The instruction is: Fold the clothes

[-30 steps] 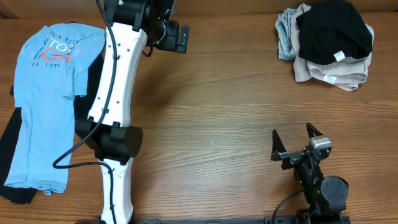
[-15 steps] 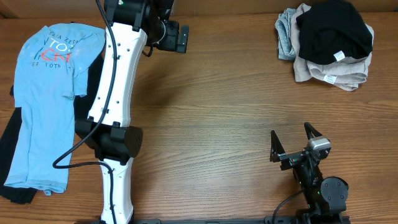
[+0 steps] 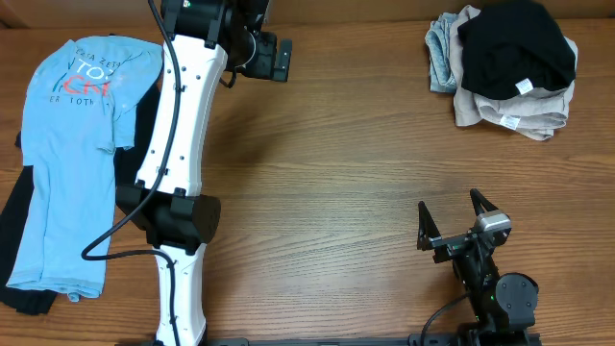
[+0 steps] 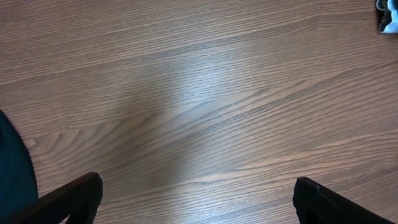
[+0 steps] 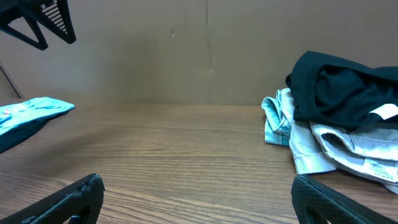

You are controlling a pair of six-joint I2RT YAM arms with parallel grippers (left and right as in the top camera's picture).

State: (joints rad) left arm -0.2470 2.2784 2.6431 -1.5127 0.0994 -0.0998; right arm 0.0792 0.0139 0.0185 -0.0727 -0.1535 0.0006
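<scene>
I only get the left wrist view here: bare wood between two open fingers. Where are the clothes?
Observer: A light blue T-shirt lies spread flat at the left edge of the table, over a black garment.
Operator: Anything else to fold?
Observer: At the far right corner, a black T-shirt lies on top of a beige piece, with a grey-blue piece beside them.
Operator: And the right hand?
Observer: The right hand is open and empty at the near right, apart from those clothes.
</scene>
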